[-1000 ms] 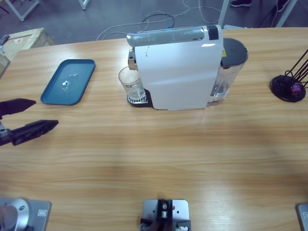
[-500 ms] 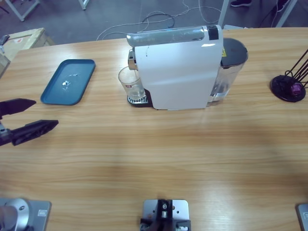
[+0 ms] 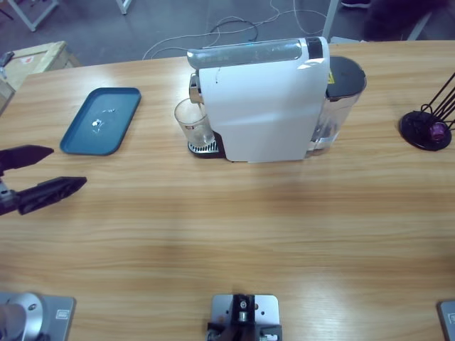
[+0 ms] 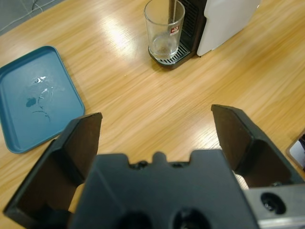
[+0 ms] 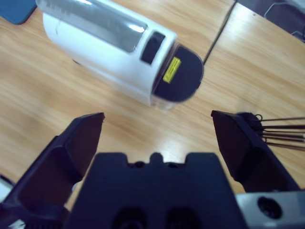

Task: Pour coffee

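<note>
Wooden table (image 3: 234, 227): coffee machine (image 3: 263, 99), glass (image 3: 193, 122), tray (image 3: 99, 121).

Smooth, lightly glossy wood grain across table (image 3: 234, 234). Glossy white plastic on coffee machine (image 3: 263, 106), clear glass for cup (image 3: 193, 122), matt teal plastic for tray (image 3: 101, 119). Matt black on left gripper (image 3: 39, 172).

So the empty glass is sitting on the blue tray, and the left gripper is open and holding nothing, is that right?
Not quite. The glass stands on the drip grate of the white coffee machine, not on the blue tray, which lies apart from it on the table. The left wrist view shows this, and the high view agrees. The rest holds: the left gripper is open and holds nothing.
</note>
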You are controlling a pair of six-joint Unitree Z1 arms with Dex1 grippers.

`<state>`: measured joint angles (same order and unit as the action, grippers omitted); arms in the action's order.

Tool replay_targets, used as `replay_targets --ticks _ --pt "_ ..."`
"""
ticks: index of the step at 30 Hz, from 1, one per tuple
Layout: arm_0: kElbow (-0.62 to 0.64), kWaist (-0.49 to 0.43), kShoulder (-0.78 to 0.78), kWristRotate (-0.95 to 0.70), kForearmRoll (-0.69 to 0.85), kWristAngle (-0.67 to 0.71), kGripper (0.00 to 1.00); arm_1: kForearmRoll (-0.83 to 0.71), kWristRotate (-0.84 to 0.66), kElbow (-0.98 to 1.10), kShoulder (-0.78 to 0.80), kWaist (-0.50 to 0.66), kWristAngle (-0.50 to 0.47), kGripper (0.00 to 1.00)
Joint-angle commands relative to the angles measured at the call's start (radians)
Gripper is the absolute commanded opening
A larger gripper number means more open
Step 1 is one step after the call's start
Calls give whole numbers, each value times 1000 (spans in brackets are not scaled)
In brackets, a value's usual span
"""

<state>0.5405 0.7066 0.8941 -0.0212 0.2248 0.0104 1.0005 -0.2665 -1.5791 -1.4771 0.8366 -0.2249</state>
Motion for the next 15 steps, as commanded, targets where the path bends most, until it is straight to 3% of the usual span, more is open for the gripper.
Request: replay_targets --ticks 1,10,15 --pt "-60 4 -52 3 -33 49 921 -636 108 747 580 22 103 1000" --pt "-129 4 -157 44 -115 22 885 -695 193 1017 847 24 232 1000" --pt "-155 16 -99 45 -185 23 885 -693 247 1030 846 23 283 1000"
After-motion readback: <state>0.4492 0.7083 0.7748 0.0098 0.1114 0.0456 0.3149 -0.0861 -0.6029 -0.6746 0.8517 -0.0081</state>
